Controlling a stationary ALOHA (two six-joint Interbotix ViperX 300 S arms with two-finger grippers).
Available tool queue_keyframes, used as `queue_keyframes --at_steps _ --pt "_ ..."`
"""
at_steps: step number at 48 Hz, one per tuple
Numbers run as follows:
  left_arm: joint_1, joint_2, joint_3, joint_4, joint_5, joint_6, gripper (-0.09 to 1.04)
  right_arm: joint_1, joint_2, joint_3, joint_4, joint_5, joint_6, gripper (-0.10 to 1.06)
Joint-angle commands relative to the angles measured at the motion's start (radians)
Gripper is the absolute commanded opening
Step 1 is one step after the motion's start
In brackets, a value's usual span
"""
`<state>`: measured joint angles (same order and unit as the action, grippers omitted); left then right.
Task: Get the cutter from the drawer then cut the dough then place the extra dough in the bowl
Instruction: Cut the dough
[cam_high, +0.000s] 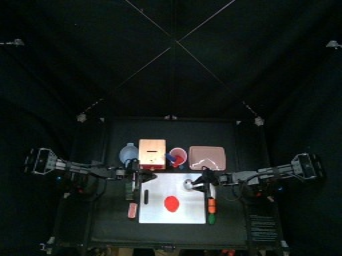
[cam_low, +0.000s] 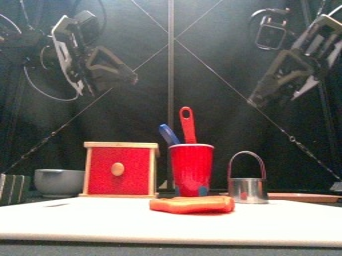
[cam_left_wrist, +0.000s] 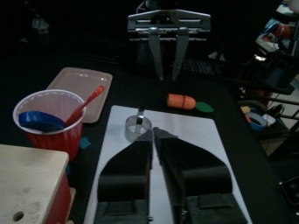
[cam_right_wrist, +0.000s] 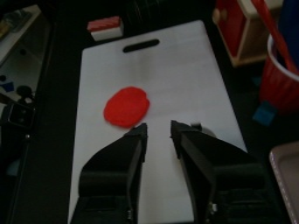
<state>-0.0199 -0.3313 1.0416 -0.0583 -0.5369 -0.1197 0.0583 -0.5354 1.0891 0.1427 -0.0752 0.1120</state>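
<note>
Cutter (cam_low: 246, 178): light, stiff; I'd pinch its wire handle.
Dough (cam_right_wrist: 126, 106): soft.
Left jaws: together.
Right jaws: slightly apart.

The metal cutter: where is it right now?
In the front view the cutter stands upright just right of the red cup, behind the red dough on the white board.

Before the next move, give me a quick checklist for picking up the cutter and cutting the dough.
1. Cutter out of the drawer, upright on white board: ok.
2. Dough flat on the board, nothing on it: ok.
3. Right claw open and empty: ok.
4. Left claw open: not ok, shut.
5. Bowl beside wooden box empty: cannot tell.
</note>
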Motion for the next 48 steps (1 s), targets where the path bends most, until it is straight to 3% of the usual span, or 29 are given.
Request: queue_keyframes --at_steps 1,12,20,32,48 --pt "-0.005 0.054 -0.028 0.003 -0.031 0.000 0.61 -0.009 -0.041 0.051 0.008 -0.017 -0.002 0.80" --pt "-0.005 0.172 -0.087 0.002 -0.069 0.002 0.67 -0.054 -0.031 0.146 0.005 -0.123 -0.003 0.93" --pt "-0.006 0.239 -0.115 -0.009 -0.117 -0.003 0.67 -0.064 -0.026 0.235 0.015 -0.318 -0.003 0.94" --pt "-0.006 0.272 -0.127 -0.017 -0.158 -0.002 0.67 -0.052 0.049 0.262 0.037 -0.491 -0.015 0.94" --pt "-0.012 0.275 -0.123 -0.026 -0.167 -0.003 0.67 -0.002 0.333 0.193 0.046 -0.641 -0.017 0.94"
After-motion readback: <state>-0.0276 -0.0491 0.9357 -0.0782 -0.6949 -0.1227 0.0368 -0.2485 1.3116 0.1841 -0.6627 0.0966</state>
